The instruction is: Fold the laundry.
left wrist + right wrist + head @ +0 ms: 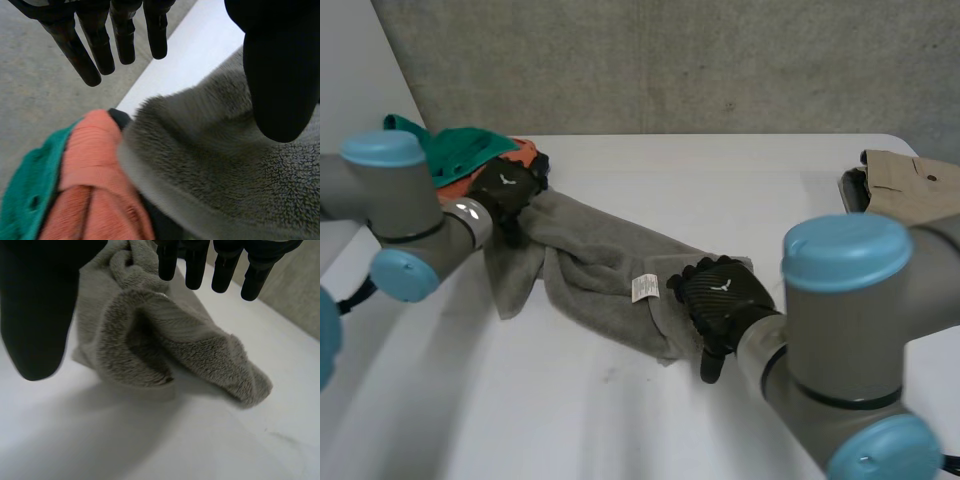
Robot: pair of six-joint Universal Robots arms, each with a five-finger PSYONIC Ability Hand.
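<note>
The grey towel (590, 255) lies against orange cloth (92, 165), green cloth (460, 150) beside it.

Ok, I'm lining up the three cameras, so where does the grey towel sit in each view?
Head view: the grey towel lies crumpled across the white table, from the left hand to the right hand.
Left wrist view: the towel lies under the left hand's thumb, against the orange cloth.
Right wrist view: its bunched end lies below the right hand's fingertips.
Shared landmark: the white table under it.
</note>
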